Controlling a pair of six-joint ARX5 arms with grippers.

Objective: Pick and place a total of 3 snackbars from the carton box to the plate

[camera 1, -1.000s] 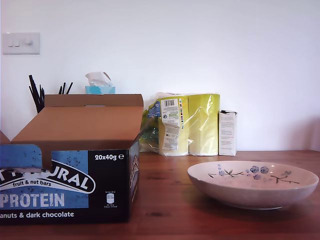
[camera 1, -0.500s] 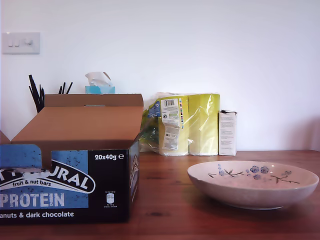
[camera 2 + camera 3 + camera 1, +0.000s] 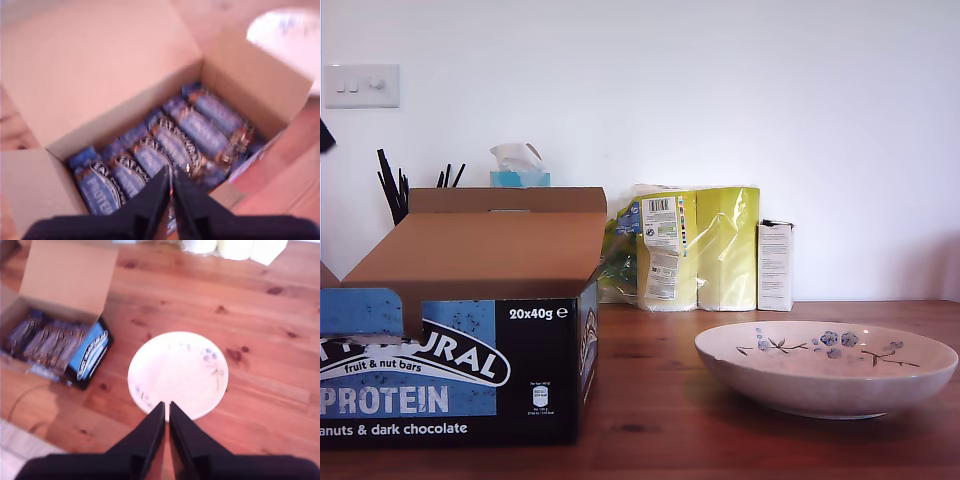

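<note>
My first gripper (image 3: 171, 174), jaws closed, empty, hangs over the snackbars (image 3: 176, 142) packed inside the carton box (image 3: 460, 300), exterior view 8 o'clock. My second gripper (image 3: 166, 406), closed, empty, hangs over the plate (image 3: 825, 388), exterior view 4 o'clock

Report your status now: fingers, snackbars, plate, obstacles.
Shut, empty: my first gripper above the snackbars in the carton box. Shut, empty: my second gripper above the plate. Plate bare; nothing seen between it and box.

my first tool (image 3: 171, 174) closed; my second tool (image 3: 166, 406) closed
</note>
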